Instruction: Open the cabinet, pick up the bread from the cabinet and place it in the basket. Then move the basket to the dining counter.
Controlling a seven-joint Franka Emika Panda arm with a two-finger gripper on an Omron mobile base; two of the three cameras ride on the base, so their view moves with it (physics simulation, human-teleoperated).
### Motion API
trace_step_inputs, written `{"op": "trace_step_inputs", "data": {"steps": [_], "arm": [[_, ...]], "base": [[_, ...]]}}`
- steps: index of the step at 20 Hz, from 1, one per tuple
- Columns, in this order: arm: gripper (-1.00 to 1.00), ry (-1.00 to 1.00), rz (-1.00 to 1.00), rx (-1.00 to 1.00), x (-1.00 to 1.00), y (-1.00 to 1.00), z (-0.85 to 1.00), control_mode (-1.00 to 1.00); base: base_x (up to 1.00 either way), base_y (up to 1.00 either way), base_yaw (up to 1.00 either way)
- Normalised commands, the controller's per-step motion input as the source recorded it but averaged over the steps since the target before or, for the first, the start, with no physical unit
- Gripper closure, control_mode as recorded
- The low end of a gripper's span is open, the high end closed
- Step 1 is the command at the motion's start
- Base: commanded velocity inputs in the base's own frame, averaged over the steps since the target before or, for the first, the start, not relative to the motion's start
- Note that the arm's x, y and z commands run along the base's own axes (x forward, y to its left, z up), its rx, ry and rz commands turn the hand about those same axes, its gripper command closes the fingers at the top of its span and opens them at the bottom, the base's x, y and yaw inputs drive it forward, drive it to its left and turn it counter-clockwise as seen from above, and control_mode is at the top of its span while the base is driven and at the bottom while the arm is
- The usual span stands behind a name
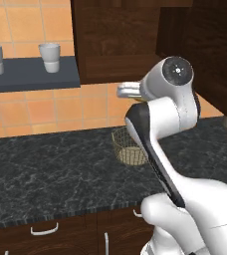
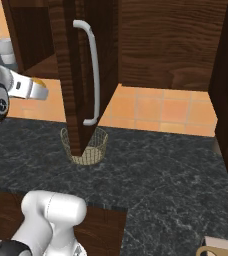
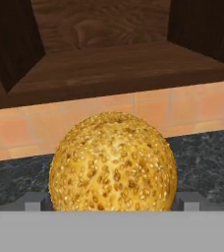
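The bread [image 3: 113,162] is grasped between the wide-set fingers of the gripper [image 3: 113,199], in front of the open cabinet [image 3: 109,69], above the black worktop [image 2: 151,170]. The basket [image 2: 84,145] is seen below the door.

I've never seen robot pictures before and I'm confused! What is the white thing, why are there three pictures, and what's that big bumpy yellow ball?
The white thing is a robot arm in a pretend computer kitchen. Two pictures come from cameras riding behind the arm, one on its left and one on its right. The third comes from a camera on its hand, so things there look huge. The yellow ball is the bread, a seeded bun. The gripper, the robot's two-finger hand, holds it just outside the cabinet, whose door stands open. Below, on the black counter, sits a wire basket. Two white cups stand on a shelf.
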Motion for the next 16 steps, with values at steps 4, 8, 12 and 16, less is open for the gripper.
{"op": "trace_step_inputs", "data": {"steps": [4, 8, 12, 16], "arm": [[1.0, 0.16, -0.06, 0.09, -1.0, -0.01, -0.84, -1.0], [1.0, 0.21, -0.03, 0.07, -0.13, -0.2, -1.0, -1.0], [1.0, 0.2, 0.0, 0.05, 0.78, -0.29, -0.94, -1.0], [1.0, 0.2, 0.0, 0.01, 0.98, -0.19, -0.75, -1.0]], "base": [[0.0, 0.0, 0.0], [0.0, 0.0, 0.0], [0.0, 0.0, 0.0], [0.0, 0.0, 0.0]]}}
